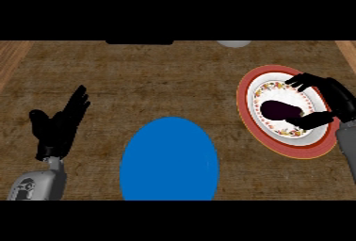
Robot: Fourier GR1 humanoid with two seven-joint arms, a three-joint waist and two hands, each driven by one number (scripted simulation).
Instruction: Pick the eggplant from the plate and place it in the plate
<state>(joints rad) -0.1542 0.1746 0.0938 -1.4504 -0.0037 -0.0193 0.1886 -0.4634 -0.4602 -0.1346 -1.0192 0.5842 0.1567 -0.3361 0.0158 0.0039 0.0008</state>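
A dark purple eggplant (277, 110) lies on the red-rimmed, flower-patterned plate (245, 96) at the right of the counter. My right hand (338, 101) hovers over that plate's right side, open, fingers spread above the eggplant and thumb (310, 120) below it, without closing on it. A plain blue plate (169, 160) sits at the lower centre. My left hand (61, 124) rests open at the left, fingers pointing up, well apart from both plates.
The wooden counter (139, 80) stretches between the plates. A dark object (139, 42) and a pale round one (233, 43) sit at the far edge. Lighter wood strips run along the left and right borders.
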